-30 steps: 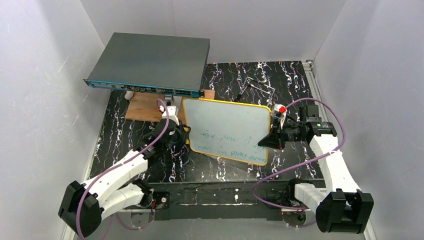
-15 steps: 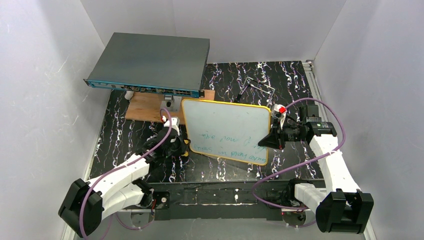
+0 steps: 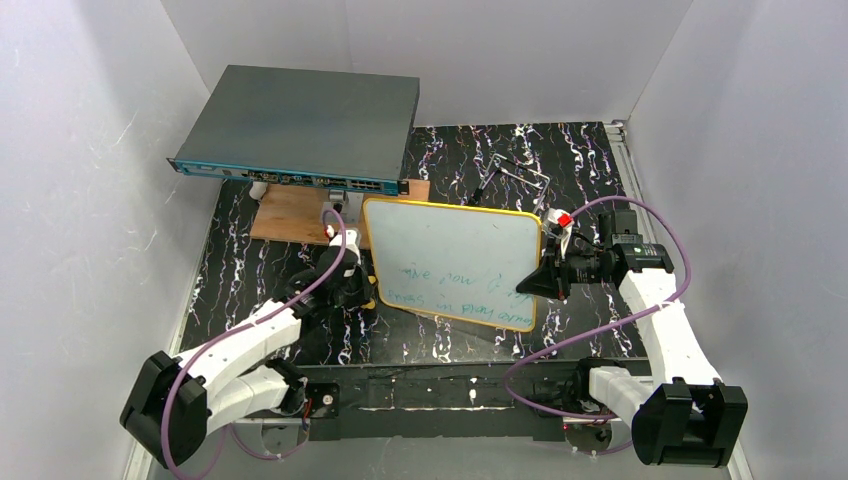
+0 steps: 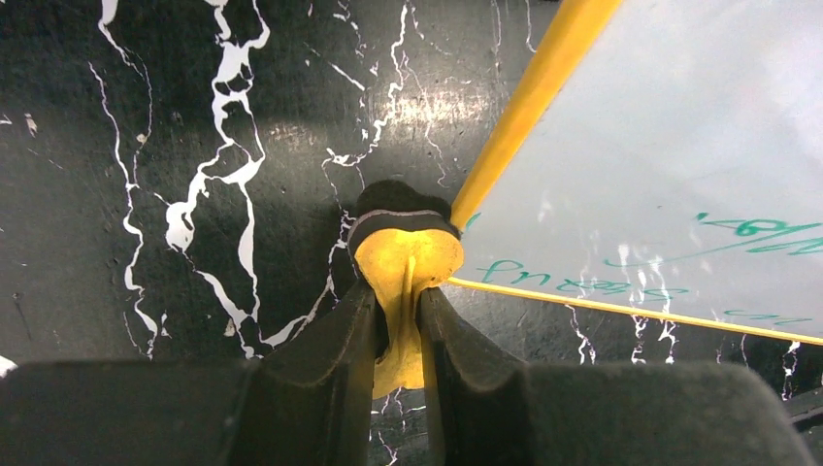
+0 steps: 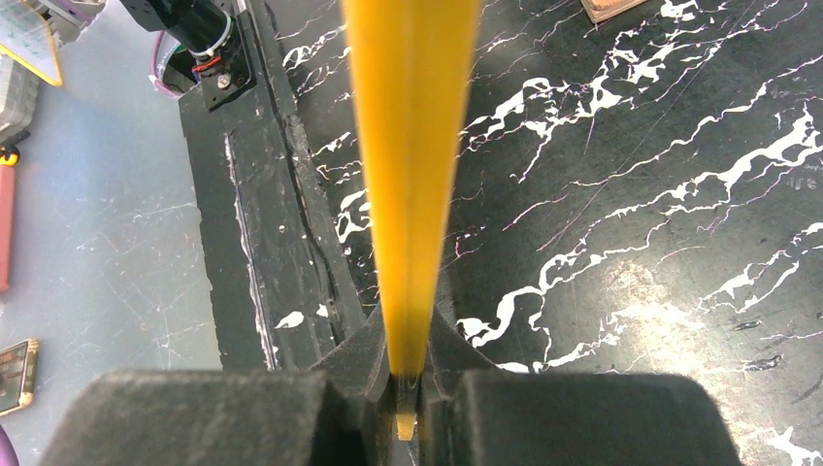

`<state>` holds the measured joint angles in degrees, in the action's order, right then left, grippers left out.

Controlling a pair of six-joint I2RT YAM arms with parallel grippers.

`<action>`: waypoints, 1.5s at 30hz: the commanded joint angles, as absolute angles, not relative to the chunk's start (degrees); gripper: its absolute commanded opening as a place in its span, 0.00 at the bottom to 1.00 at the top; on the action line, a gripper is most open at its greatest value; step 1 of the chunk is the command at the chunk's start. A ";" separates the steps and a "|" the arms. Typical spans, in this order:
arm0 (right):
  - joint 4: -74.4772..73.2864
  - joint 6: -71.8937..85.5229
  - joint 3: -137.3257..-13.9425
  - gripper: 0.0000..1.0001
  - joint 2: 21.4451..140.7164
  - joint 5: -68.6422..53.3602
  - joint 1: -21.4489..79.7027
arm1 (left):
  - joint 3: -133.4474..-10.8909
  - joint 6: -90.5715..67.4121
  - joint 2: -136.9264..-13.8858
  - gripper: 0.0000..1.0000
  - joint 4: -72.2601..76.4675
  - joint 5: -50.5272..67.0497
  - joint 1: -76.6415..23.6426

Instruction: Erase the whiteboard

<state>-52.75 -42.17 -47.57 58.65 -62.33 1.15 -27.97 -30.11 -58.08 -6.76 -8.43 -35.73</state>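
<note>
Here the right gripper point(image 5: 408, 379) is clamped tight on the right edge of the small white whiteboard with a thin yellow frame point(image 3: 455, 262), holding it over the middle of the black white-veined table point(image 3: 600, 170) (green handwriting across its near half). The left gripper point(image 4: 400, 325) pinches a small yellow eraser with a black felt pad point(image 4: 406, 254), its pad right at the board's near-left corner.

There are 1 whiteboard point(image 3: 455, 255), 1 yellow eraser point(image 4: 408, 260), 1 dark-grey box point(image 3: 300, 120) and 1 wooden board point(image 3: 290, 215).
</note>
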 commanded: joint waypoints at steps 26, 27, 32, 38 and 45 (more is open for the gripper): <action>-56.34 -44.03 -48.07 0.01 58.71 -57.11 2.10 | -40.36 -41.84 -60.48 0.00 -24.49 -34.00 -46.93; -56.34 -44.03 -48.08 0.01 58.71 -57.13 2.04 | -40.08 -42.11 -60.46 0.00 -24.59 -34.25 -46.95; -56.42 -44.10 -48.07 0.01 58.58 -57.12 2.11 | -38.64 -42.54 -62.09 0.00 -23.95 -34.29 -46.93; -56.43 -44.12 -48.05 0.01 58.54 -57.13 2.09 | -36.49 -41.44 -63.10 0.00 -19.00 -29.32 -46.93; -56.43 -44.12 -48.05 0.01 58.62 -57.05 2.06 | -35.55 -41.16 -58.15 0.00 -18.94 -29.04 -47.01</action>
<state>-54.28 -42.24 -47.57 58.65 -61.65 1.43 -35.90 -41.10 -62.48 -19.14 -28.62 -46.94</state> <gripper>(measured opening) 0.128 0.181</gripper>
